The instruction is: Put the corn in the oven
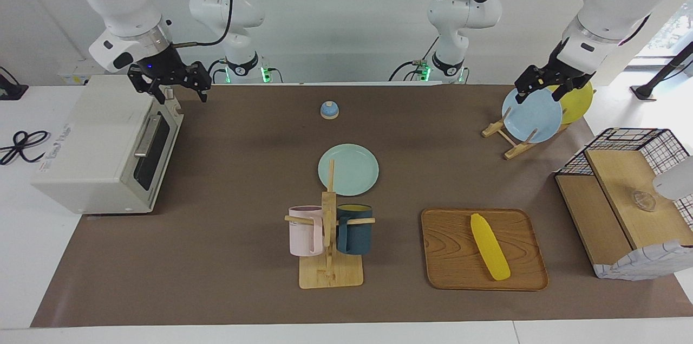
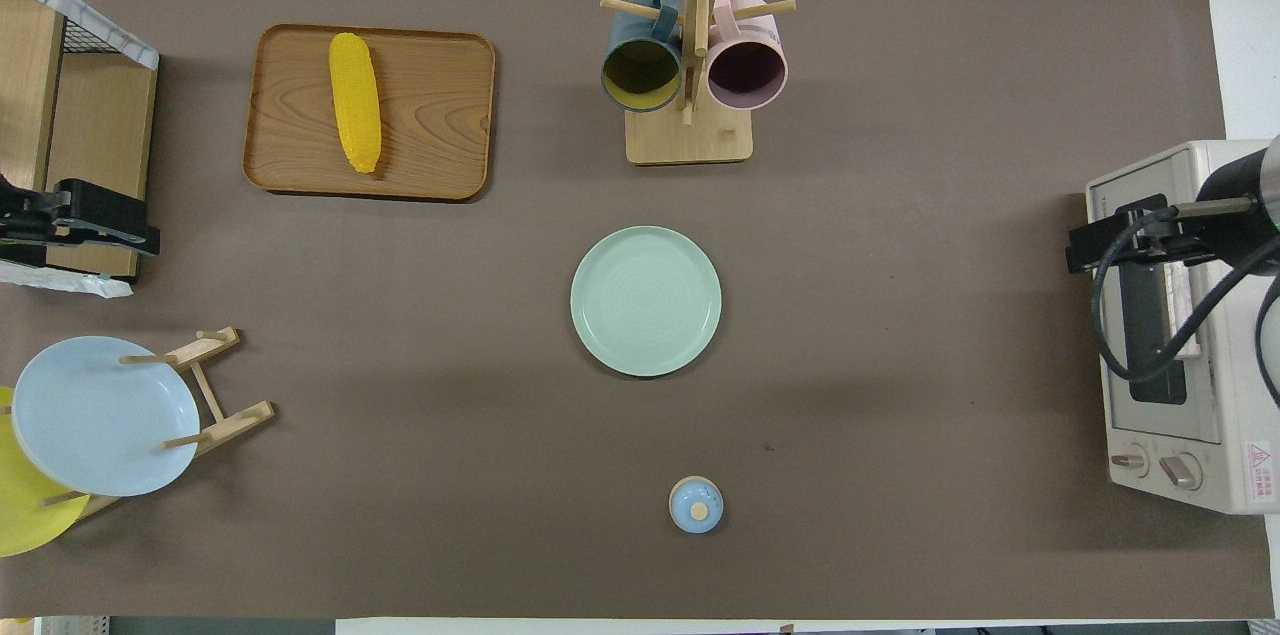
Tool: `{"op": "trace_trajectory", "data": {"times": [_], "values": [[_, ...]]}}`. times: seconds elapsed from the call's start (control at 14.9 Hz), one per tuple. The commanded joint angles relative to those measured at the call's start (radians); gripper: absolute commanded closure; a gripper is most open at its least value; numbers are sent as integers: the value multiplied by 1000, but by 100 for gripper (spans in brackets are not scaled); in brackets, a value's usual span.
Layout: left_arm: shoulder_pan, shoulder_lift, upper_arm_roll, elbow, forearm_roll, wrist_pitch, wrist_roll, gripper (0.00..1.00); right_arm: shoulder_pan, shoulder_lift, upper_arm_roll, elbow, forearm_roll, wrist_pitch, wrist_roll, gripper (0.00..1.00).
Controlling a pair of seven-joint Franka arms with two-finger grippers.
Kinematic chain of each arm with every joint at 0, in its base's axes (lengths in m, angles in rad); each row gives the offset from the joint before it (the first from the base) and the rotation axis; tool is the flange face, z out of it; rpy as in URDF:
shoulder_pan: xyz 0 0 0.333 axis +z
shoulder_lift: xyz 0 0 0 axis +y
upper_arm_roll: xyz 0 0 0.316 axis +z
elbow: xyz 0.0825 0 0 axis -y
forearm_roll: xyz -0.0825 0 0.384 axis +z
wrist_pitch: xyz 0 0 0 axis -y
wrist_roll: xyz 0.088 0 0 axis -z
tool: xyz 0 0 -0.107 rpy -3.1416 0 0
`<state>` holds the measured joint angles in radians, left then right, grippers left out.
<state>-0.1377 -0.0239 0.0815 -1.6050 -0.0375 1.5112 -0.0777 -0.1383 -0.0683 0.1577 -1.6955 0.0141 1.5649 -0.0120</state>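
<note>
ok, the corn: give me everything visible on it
The corn is a bright yellow, plastic-looking cob with fine rows of kernels, tapered toward one end, no husk or stalk. It lies flat and slightly slanted on the wooden tray, touching nothing else. The tray sits toward the left arm's end of the table, farther from the robots than the plate rack. Neither gripper is near it: the left gripper hangs near that rack, the right gripper over the oven.

Place: a robot lab staged as a kitchen.
Lab signs: two white robot arms (image 1: 124, 2) bolted at a bare white wall, loose cables (image 1: 19, 143).
Kitchen signs: toaster oven (image 1: 103, 143), plate rack (image 1: 514, 135), mug stand (image 1: 329, 257) on a brown-matted worktop (image 1: 216, 257).
</note>
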Motion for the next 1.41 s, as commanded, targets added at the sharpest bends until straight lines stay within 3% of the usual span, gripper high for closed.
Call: {"op": "trace_trajectory", "data": {"times": [0.0, 0.47, 0.6, 0.67, 0.94, 1.07, 1.34], "values": [[7, -21, -6, -23, 21, 4, 3, 0, -7, 10, 3, 22, 20, -17, 23, 0], [9, -21, -6, -23, 21, 6, 3, 0, -7, 8, 3, 10, 20, -5, 7, 0], [7, -21, -6, -23, 21, 6, 3, 0, -11, -5, 3, -28, 18, 53, -28, 91], [6, -21, -6, -23, 21, 6, 3, 0, -17, -18, 2, -56, 17, 63, -66, 100], [1, -21, -6, -23, 21, 4, 3, 0, -76, -96, -1, -248, -25, 196, -83, 100], [1, -21, -6, -23, 21, 4, 3, 0, -98, -113, -1, -285, -106, 216, -103, 100], [0, -21, -6, -23, 21, 4, 1, 0, -152, -134, -3, -367, -121, 308, -103, 100]]}}
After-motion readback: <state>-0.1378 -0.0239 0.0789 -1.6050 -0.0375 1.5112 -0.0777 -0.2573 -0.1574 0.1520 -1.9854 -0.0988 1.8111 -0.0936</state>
